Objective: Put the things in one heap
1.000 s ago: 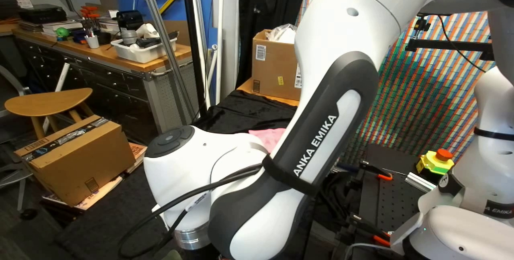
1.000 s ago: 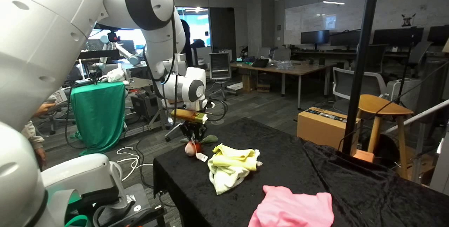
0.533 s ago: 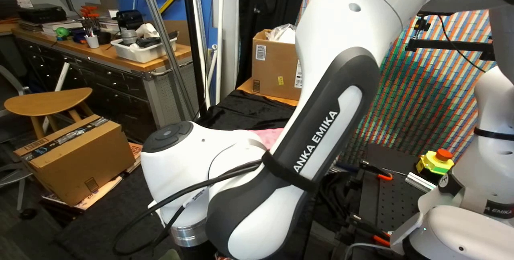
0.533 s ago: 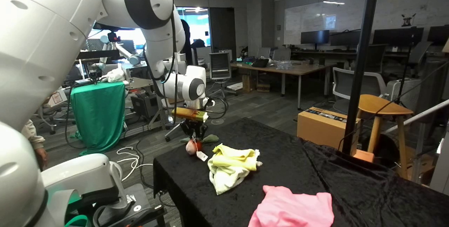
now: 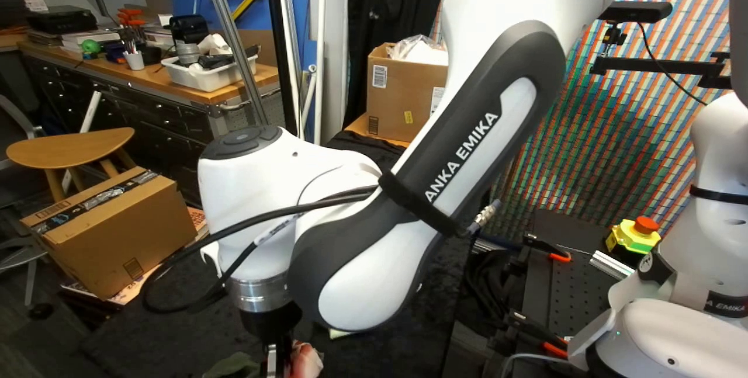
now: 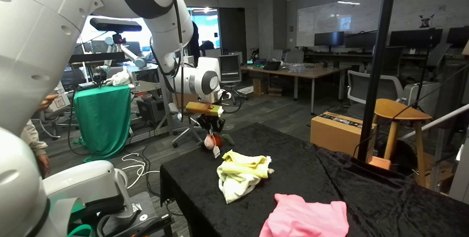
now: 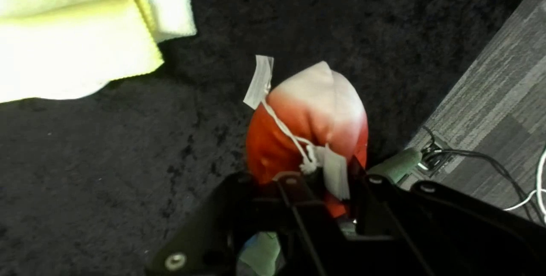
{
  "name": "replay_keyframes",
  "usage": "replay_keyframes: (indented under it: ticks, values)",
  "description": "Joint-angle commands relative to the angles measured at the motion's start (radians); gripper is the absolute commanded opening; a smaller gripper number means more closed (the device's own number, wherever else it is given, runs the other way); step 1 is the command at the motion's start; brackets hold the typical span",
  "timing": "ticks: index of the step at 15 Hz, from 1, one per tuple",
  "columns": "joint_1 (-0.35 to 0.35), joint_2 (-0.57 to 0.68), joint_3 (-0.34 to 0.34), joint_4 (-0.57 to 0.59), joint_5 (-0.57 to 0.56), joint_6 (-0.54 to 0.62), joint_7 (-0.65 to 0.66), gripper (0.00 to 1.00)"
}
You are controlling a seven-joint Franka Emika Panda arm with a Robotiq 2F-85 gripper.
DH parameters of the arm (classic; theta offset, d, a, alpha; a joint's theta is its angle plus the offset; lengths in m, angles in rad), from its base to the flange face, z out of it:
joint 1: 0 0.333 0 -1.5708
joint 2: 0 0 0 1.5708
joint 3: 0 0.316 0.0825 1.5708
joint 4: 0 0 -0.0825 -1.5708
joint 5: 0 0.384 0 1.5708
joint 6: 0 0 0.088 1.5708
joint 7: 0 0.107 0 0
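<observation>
My gripper is shut on a red and white stuffed toy with white tags on a string. The gripper hides the toy's near end in the wrist view; its white tip points away. Green leaf-like parts stick out on both sides of the fingers and seem to belong to it. The toy hangs above the black-covered table. A yellow and pale green cloth bundle lies close by, also in the wrist view. A pink cloth lies farther off; the arm hides it in an exterior view.
The table under the black cloth has its edge close to the toy, with grey floor and cables beyond. A black post and a cardboard box stand past the table. My white arm's base stands nearby.
The arm has risen, lifting the red and white toy up and a little to the right, towards the yellow bundle. The green parts moved with it. The yellow bundle and pink cloth have not moved.
</observation>
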Motion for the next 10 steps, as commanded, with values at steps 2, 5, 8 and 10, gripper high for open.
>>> replay_keyframes:
  ticks: [2,5,8,10]
  values:
    - [-0.013,-0.055,-0.061,-0.028,-0.016,0.067,0.086,0.08]
    - [-0.027,-0.067,-0.107,-0.039,-0.012,0.11,0.147,0.08]
    - [-0.036,-0.071,-0.154,-0.058,-0.015,0.148,0.213,0.08]
    - [-0.034,-0.069,-0.191,-0.071,-0.022,0.173,0.266,0.08]
